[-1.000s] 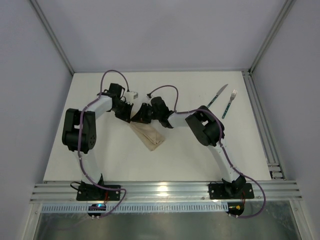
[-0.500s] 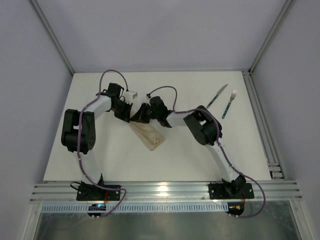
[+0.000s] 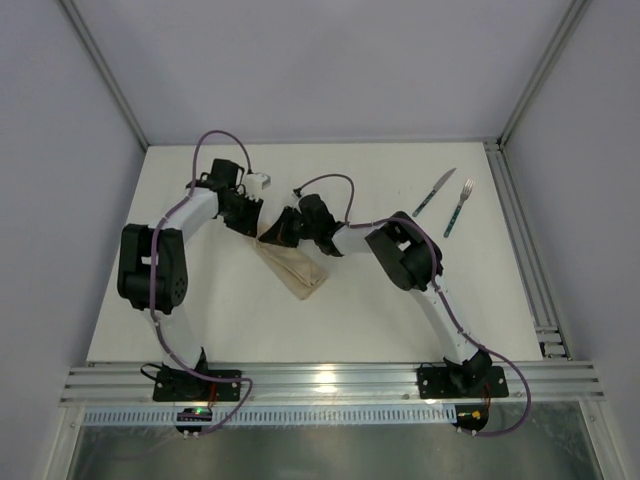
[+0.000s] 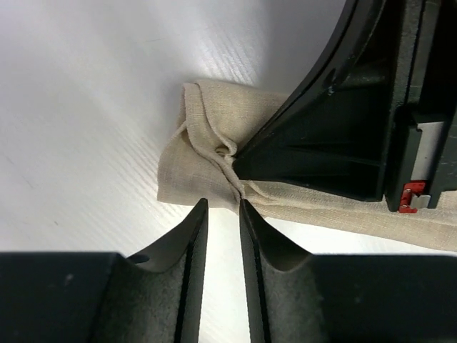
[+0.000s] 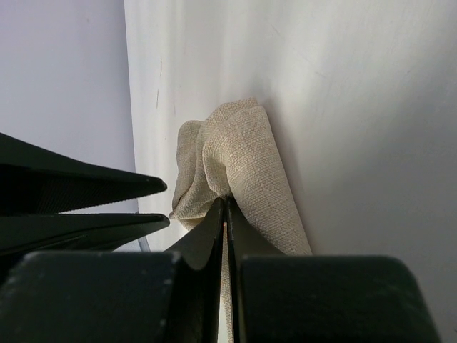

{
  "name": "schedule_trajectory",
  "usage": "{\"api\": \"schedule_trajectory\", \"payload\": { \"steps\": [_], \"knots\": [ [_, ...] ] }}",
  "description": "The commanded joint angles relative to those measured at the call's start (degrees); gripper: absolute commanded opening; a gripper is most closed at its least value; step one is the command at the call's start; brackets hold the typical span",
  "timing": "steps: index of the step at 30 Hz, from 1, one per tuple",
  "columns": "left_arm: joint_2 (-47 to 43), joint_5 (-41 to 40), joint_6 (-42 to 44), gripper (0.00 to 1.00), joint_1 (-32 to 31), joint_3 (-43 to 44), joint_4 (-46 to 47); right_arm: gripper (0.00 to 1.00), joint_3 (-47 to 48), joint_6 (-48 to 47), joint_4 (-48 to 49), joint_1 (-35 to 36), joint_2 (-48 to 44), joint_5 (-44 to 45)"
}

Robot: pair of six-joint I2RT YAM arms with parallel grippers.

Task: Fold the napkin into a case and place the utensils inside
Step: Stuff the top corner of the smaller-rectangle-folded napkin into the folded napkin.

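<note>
Pinching the far end of the folded napkin [image 3: 297, 270] at mid-table [image 3: 380, 300], the right fingers [image 5: 208, 227] pressed together on cloth. The left fingers [image 4: 190, 239] stood slightly parted, tips just beside it. The knife [image 3: 433, 193] and fork [image 3: 459, 207] lay well apart from it.

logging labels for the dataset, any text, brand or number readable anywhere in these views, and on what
No readable text in any view.
napkin: plain, no print.
knife and fork: too small to show any marking.
red tab on the right gripper: no lettering visible.
</note>
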Motion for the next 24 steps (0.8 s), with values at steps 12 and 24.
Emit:
{"api": "schedule_trajectory", "payload": {
  "steps": [12,24],
  "knots": [
    [1.6,-1.7,0.8,0.26,-1.8,4.1,-2.9,0.04,0.1,0.0,1.2,0.4,0.3,0.5],
    [0.8,-5.8,0.9,0.31,-3.1,0.4,-2.7,0.04,-0.2,0.2,2.1,0.4,0.3,0.3]
  ]
}}
